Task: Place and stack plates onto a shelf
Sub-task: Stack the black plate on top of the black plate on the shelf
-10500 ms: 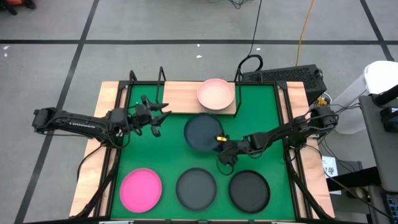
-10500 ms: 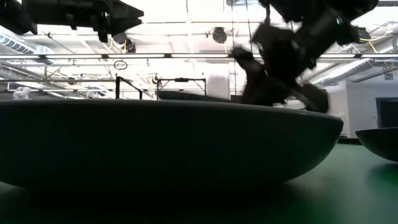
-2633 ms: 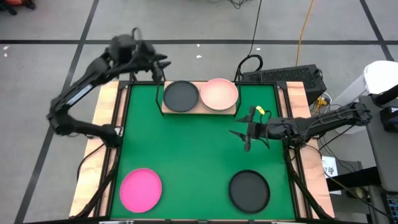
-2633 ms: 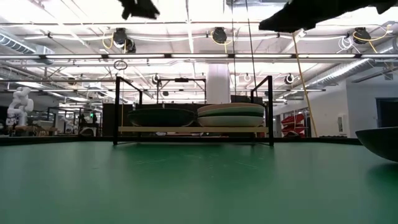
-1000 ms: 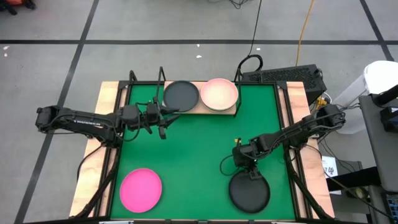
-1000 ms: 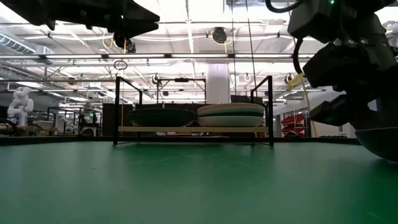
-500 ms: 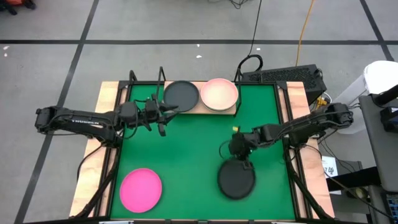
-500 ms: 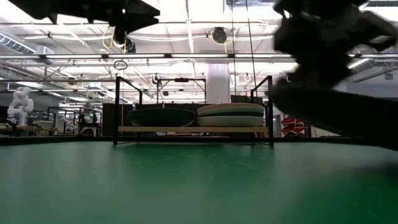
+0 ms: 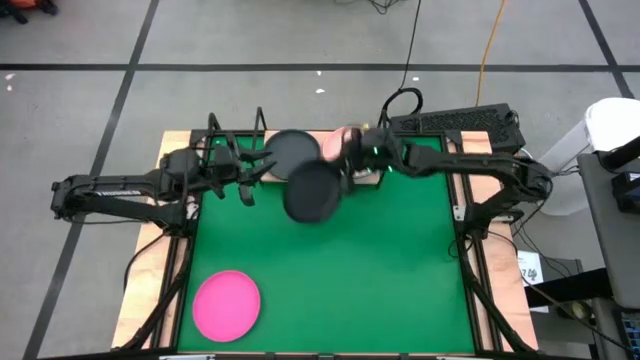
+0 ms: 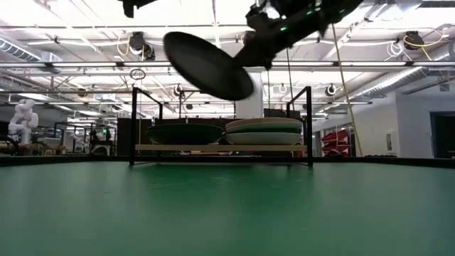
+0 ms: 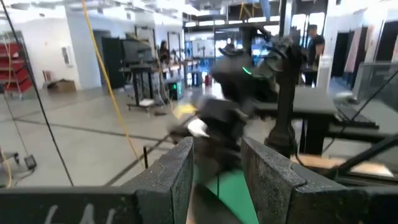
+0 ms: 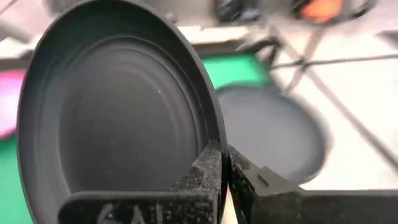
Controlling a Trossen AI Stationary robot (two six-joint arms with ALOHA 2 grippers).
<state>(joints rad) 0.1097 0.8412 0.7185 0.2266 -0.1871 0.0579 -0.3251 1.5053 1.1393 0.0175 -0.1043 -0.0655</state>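
Note:
My right gripper [image 9: 347,170] reaches over the shelf's near edge, shut on a dark plate [image 9: 312,191] that hangs tilted in the air [image 10: 207,65]. The light-wood shelf [image 10: 220,148] stands at the mat's far edge. On its left half lies a dark plate [image 9: 288,148], seen in the low view as a dark stack [image 10: 183,134]. On its right half rests a pale stack [image 10: 264,131] topped by the pale pink plate [image 9: 333,141], partly hidden by my arm. A hot pink plate [image 9: 227,303] lies on the mat, near left. My left gripper [image 9: 250,178] hovers open just left of the shelf. My right gripper pinches the dark plate's rim [image 12: 210,142] between its two fingers, one on the hollow face and one on the underside. The plate is lifted clear, above and in front of the shelf, tilted steeply with its free edge [image 10: 173,41] up and toward the table's left.
Black wire frame posts [image 10: 134,121] rise at the shelf's ends. The green mat [image 9: 380,270] lies open between the shelf and the hot pink plate. A keyboard [image 9: 460,120] sits beyond the table's far right corner. People stand in the room beyond, seen in the left wrist view.
My right gripper has carried the dark plate from the mat's near right up and across to the shelf's near edge; the plate went from lying flat to lifted clear and steeply tilted. My left gripper has risen a little.

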